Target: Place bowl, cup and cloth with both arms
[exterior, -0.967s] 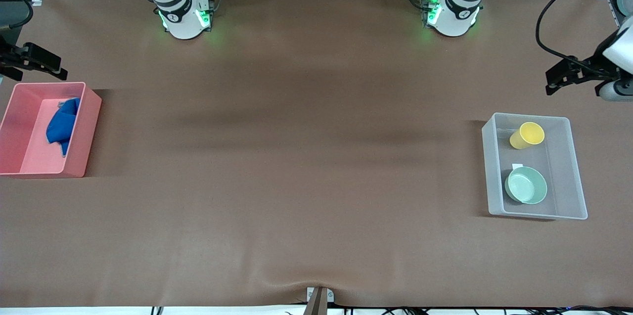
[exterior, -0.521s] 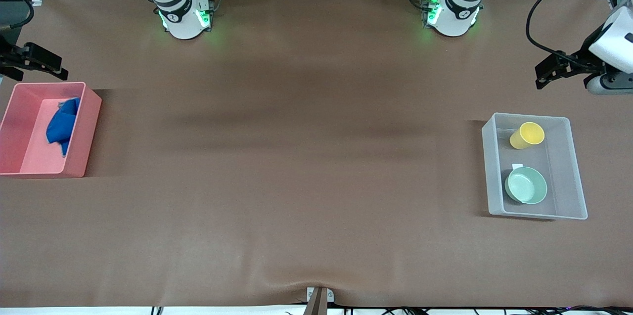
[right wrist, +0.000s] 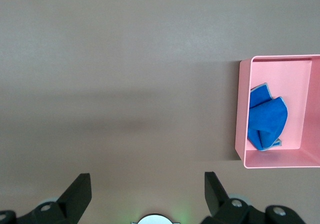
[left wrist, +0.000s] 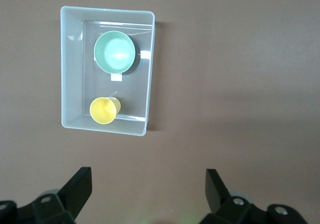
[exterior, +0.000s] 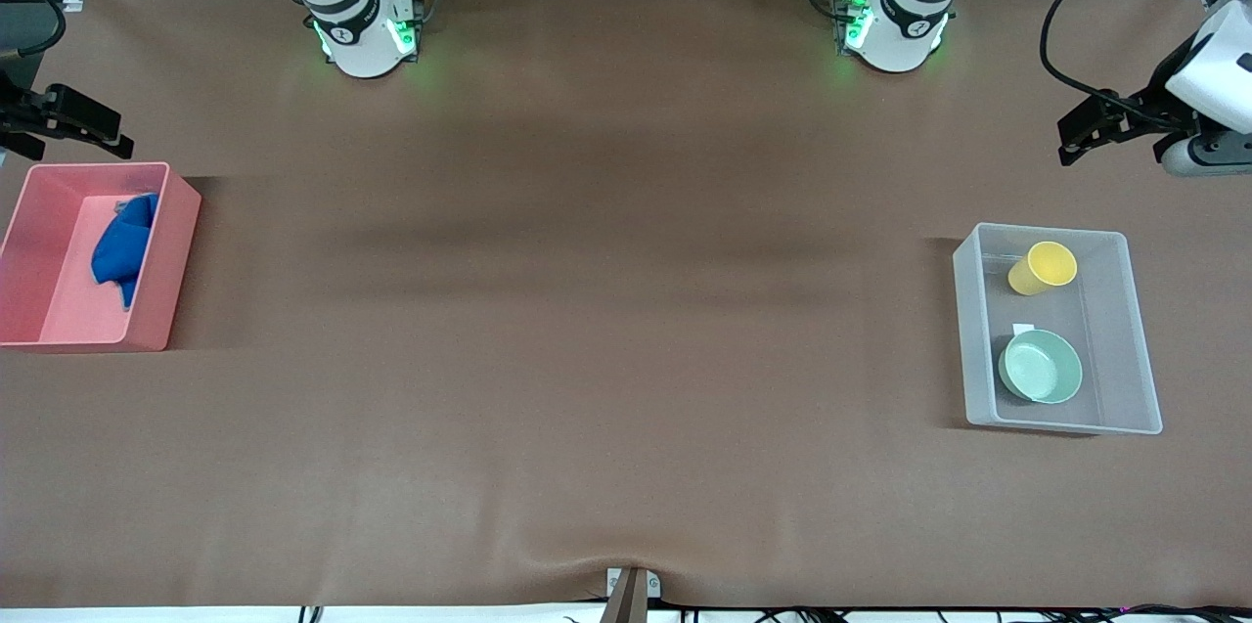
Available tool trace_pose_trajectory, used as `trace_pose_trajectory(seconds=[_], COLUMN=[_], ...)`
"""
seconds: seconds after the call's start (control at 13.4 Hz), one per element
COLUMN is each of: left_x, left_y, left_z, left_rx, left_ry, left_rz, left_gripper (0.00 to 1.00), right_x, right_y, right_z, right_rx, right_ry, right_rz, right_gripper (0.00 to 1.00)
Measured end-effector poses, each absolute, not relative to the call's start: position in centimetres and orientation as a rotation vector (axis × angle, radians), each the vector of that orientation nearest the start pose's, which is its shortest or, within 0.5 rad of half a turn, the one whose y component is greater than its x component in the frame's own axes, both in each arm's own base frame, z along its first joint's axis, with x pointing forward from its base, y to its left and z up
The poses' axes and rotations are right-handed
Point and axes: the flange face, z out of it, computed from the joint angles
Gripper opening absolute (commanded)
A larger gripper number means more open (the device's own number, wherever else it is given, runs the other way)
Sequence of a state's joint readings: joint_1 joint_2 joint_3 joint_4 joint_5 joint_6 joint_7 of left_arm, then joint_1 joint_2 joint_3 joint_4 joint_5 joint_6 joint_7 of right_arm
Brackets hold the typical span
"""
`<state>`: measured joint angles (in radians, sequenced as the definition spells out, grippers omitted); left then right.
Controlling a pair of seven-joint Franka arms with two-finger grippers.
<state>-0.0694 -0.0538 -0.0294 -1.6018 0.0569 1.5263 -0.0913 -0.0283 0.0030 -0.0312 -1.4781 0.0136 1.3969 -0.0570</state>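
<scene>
Cloth (exterior: 122, 251) in pink bin (exterior: 171, 261), bowl (exterior: 1041, 367) and cup (exterior: 1043, 268) in clear bin (exterior: 1135, 330); left tool (left wrist: 148, 184), right tool (right wrist: 147, 184) wide open, empty, clear above counter (exterior: 587, 310).

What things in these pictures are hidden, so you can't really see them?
- Right gripper: front view, cut off by the picture's edge; most of the arm is missing.
- Left arm: front view, its middle runs out of the picture past the left gripper.
- Pink bin: right wrist view, one side is cut off by the edge.
- Under the blue cloth: the cloth covers it.
- Inside the yellow cup: seen at a slant, so part of its bottom is hidden.
</scene>
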Motion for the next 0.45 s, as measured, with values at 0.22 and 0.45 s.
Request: trace_pose_trajectory(seconds=[0.22,0.45], left_x=[52.9,52.9], left_y=[-6.3,-6.3], left_z=[63.6,63.7], left_rx=[-3.113,-3.116], left_ry=[-0.061,-0.068], left_rz=[0.027,0.025], left_gripper=[1.0,1.0], right_x=[53.7,53.7], right_y=[-3.0,-3.0], right_z=[65.2,65.2], right_rx=[-3.121,-3.121], right_ry=[0.001,0.001], right_rz=[0.127,0.126], right_gripper=[1.0,1.0])
